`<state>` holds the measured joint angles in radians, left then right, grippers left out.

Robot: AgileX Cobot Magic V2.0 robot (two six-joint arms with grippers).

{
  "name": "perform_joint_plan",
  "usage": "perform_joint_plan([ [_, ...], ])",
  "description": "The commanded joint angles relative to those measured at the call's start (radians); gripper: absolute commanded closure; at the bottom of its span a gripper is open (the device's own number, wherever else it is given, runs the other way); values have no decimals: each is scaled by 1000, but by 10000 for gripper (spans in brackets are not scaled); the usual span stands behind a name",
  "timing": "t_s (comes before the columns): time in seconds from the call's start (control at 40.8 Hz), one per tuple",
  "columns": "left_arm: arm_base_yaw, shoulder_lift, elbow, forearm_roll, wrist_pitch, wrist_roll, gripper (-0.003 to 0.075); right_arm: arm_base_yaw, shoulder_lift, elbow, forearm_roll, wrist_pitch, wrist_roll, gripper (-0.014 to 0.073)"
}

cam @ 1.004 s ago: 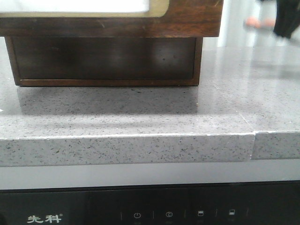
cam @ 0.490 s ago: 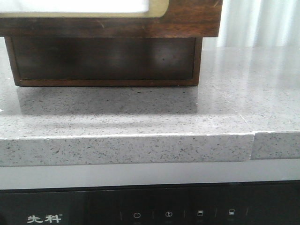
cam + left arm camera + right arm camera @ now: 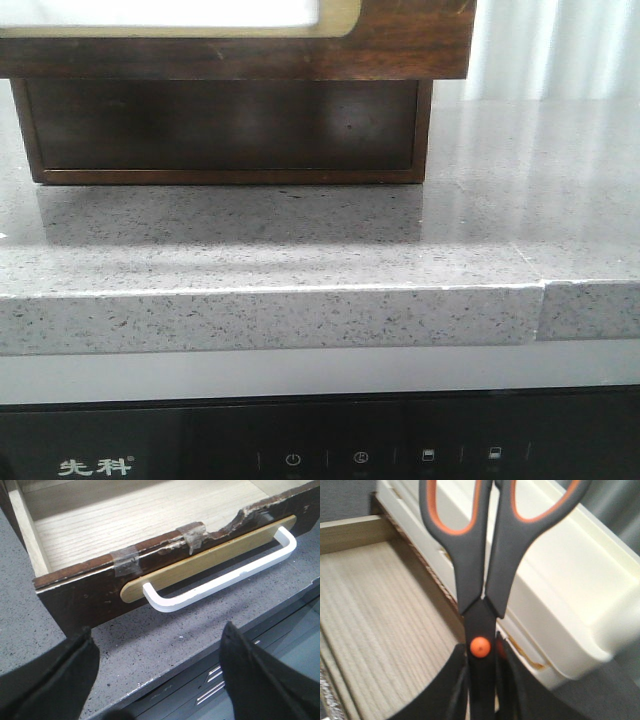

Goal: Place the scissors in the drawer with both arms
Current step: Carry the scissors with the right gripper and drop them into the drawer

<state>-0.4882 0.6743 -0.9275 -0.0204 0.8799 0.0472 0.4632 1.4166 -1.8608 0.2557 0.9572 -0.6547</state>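
The scissors (image 3: 482,580) are gripped by the right tool (image 3: 482,690) near the pivot (orange rivet), handles outward, above the pulled-out drawer (image 3: 90,587). The left tool (image 3: 160,680) is spread, empty, by the counter (image 3: 165,640) front edge, near the white handle (image 3: 220,580).

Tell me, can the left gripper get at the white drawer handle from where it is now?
Probably yes. The left gripper is open and faces the white handle on the pulled-out drawer, with only bare countertop between them.
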Motion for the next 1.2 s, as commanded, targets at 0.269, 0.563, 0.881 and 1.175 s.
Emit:
perform_joint_plan([
  [0.269,-4,2,-35,-10,-73,-8,230,119,124,-26,41,-40,-169,584],
  [0.563,-4,2,-35,-10,-73,-8,230,119,247,-26,37,22,-225,584],
  [0.881,-4,2,-35,-10,-73,-8,230,119,299,-26,2,50,-225,479],
  [1.175,-4,2,-35,-10,-73,-8,230,119,296,-26,-7,48,-222,291],
])
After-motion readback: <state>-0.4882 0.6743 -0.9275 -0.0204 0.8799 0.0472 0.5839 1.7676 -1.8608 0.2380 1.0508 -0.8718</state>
